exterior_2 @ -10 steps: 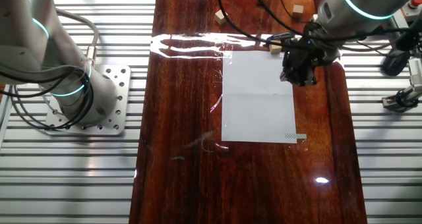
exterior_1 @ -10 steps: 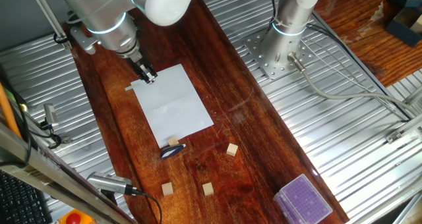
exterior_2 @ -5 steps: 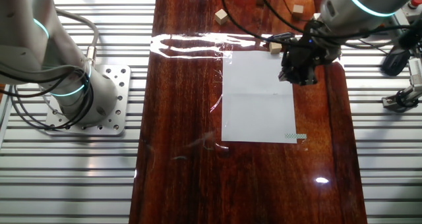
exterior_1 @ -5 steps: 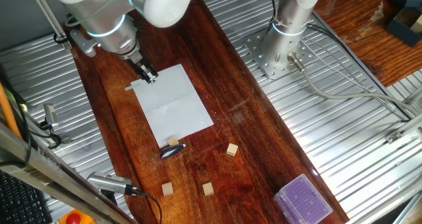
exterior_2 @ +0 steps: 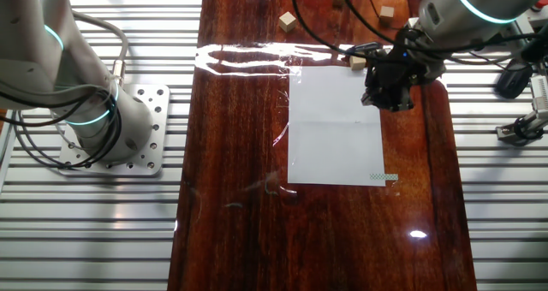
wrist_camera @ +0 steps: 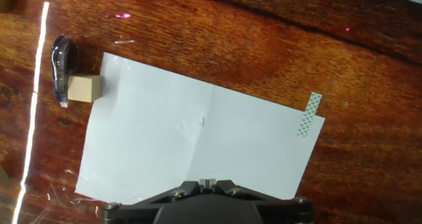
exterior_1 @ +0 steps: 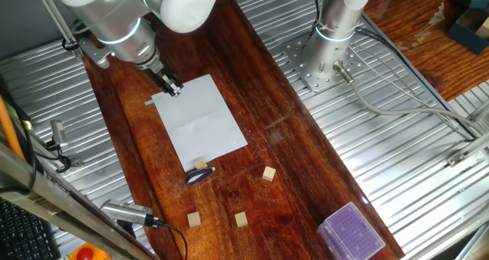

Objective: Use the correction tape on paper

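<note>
gripper (exterior_1: 173, 89): hovers over one end of the paper, near its edge; holds nothing. Fingers (exterior_2: 387, 100) look close together in the fixed views, but tips aren't clear there. Hand view shows the fingertips at bottom, closed together.
paper (wrist_camera: 198, 145): white sheet right under the tool and stretching away from it; faint crease across the middle. Small strip of green tape (wrist_camera: 308, 114) at the corner near the tool, to its right in hand view.
correction tape (wrist_camera: 60, 67): dark blue, lies flat on the wood just off the far end of the paper, up-left of the tool in hand view, well apart from it.
wooden cube (wrist_camera: 85, 88): sits on the paper's far corner, touching or just beside the correction tape, on the side facing the tool.
stage: judged pre-grasp; tape not picked up yet.
risk 1: cube crowds one flank of the tape, so fingers coming down may hit the cube, shove it, or pinch both.
risk 2: tape is low, slim, curved; off-centre pinch could let it swivel or squirt out.
risk 3: only one taped corner visible; pressing or dragging on the sheet could slide or wrinkle it.
other cubes (exterior_1: 268, 173): beyond the tape, further from the tool; prob. no bother.
</note>
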`<state>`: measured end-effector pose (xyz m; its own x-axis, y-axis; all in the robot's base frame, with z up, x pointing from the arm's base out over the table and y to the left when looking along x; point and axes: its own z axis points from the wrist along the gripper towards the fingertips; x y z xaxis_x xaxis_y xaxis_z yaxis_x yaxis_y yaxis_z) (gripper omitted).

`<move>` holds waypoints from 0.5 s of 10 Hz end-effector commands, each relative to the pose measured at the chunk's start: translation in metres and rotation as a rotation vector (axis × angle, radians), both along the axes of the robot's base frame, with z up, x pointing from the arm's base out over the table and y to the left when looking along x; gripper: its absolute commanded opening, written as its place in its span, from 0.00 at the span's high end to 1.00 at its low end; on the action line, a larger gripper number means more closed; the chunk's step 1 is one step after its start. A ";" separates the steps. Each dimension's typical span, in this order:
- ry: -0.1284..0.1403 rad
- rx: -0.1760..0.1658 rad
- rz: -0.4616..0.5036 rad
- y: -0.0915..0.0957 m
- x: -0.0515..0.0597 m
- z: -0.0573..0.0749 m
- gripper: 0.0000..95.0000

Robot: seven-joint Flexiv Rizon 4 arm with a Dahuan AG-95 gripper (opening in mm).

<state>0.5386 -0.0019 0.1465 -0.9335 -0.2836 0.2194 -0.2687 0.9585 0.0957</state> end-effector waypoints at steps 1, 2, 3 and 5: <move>0.000 0.009 -0.011 0.008 -0.002 -0.005 1.00; 0.000 0.011 -0.027 0.018 -0.006 -0.011 1.00; 0.002 0.012 -0.048 0.031 -0.008 -0.016 1.00; 0.004 0.009 -0.083 0.051 -0.006 -0.022 1.00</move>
<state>0.5308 0.0469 0.1253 -0.9528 -0.2111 0.2184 -0.1919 0.9757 0.1057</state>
